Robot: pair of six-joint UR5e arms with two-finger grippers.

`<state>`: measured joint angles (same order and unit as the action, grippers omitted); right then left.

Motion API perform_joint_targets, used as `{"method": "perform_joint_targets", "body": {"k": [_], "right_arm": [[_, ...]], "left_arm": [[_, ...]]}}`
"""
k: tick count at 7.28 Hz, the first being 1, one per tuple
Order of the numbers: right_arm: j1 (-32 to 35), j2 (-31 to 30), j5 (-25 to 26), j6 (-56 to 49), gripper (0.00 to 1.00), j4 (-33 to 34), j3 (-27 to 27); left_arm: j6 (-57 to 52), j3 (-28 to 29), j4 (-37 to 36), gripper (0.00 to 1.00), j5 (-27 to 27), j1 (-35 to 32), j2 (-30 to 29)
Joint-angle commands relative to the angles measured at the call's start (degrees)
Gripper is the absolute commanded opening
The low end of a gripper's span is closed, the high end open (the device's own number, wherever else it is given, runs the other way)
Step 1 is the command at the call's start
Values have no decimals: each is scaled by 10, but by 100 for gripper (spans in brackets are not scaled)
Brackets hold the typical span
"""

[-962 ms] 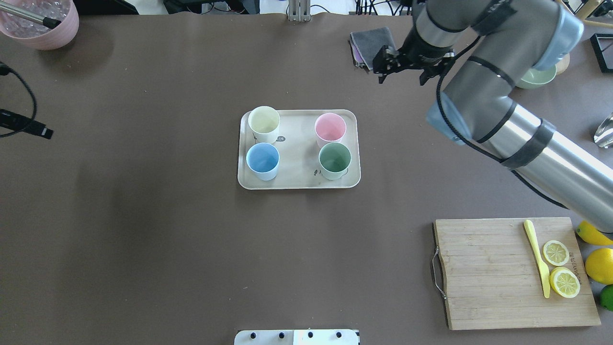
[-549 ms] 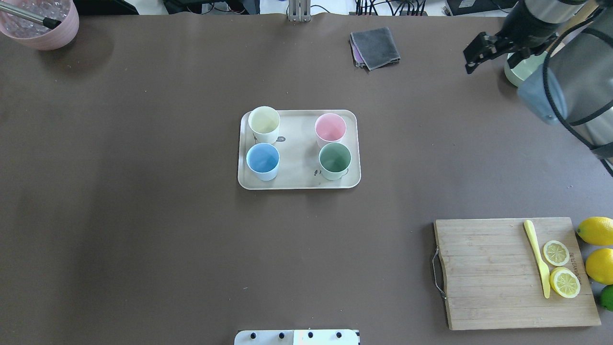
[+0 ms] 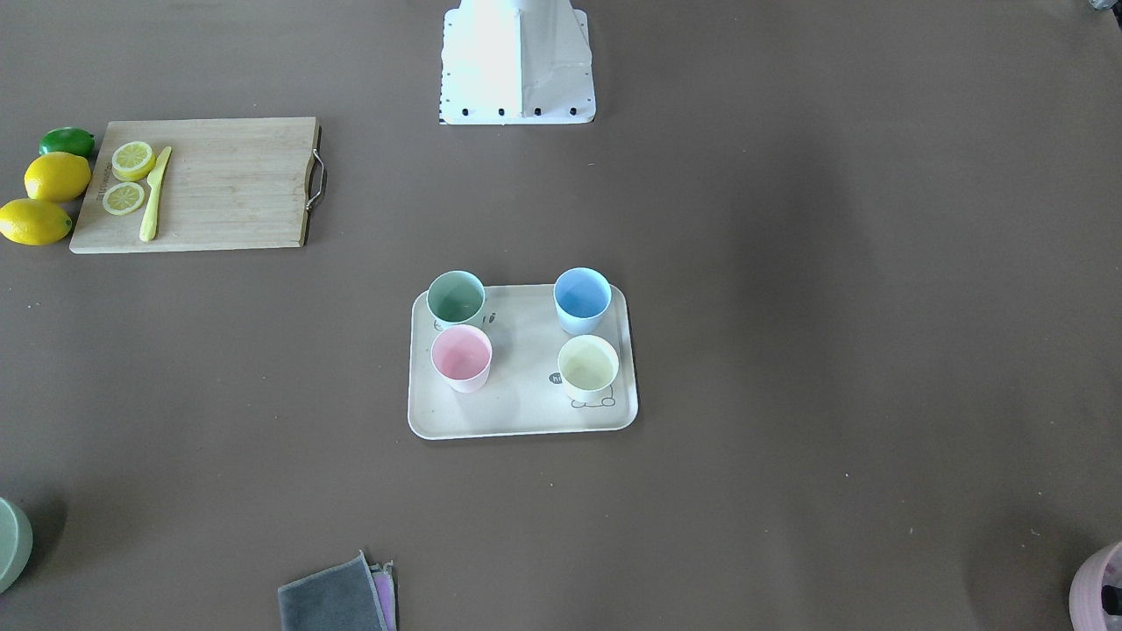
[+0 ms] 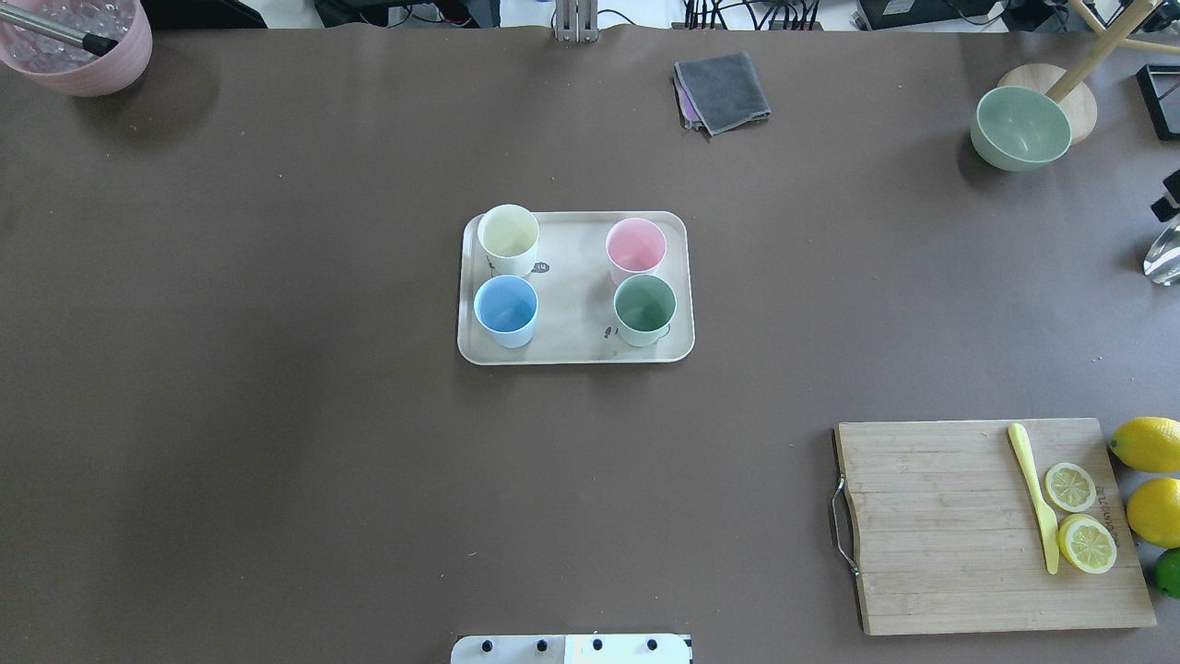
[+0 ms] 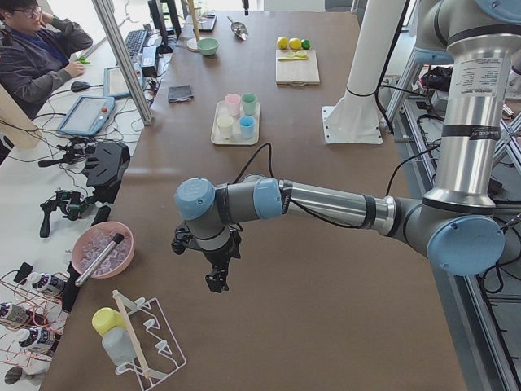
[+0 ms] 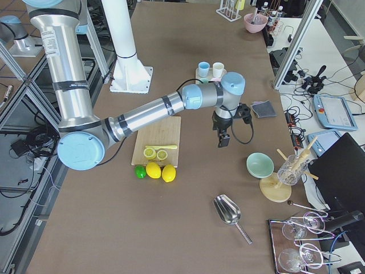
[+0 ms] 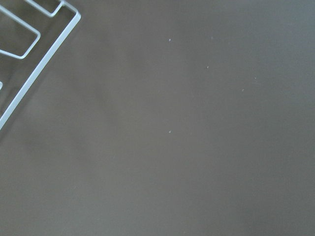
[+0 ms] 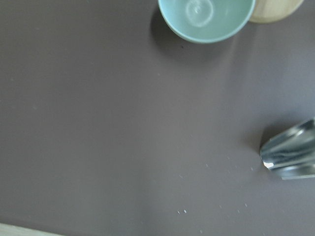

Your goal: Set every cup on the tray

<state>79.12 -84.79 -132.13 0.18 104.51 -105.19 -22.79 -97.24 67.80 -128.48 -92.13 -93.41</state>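
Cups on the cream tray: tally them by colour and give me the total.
Light blue matte tapered cup: 1
Pale yellow matte tapered cup: 1
Sage green matte tapered cup: 1
Pink matte tapered cup: 1
Total: 4, all upright on the cream rectangular tray.

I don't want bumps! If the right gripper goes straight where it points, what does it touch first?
The right gripper would probably meet bare table first, near the green bowl and metal scoop; depth is unclear.
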Motion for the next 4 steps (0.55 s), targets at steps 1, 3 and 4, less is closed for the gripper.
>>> {"method": "perform_joint_targets", "body": {"k": [1, 3, 4], "right_arm": [[16, -95, 6, -11, 100, -53, 40], [53, -129, 6, -14, 100, -97, 61], [65, -131, 5, -14, 100, -97, 55]], "left_arm": [[2, -18, -13, 98, 3, -3, 2], [0, -33, -13, 98, 3, -4, 2], [-2, -53, -13, 98, 3, -4, 5]]}}
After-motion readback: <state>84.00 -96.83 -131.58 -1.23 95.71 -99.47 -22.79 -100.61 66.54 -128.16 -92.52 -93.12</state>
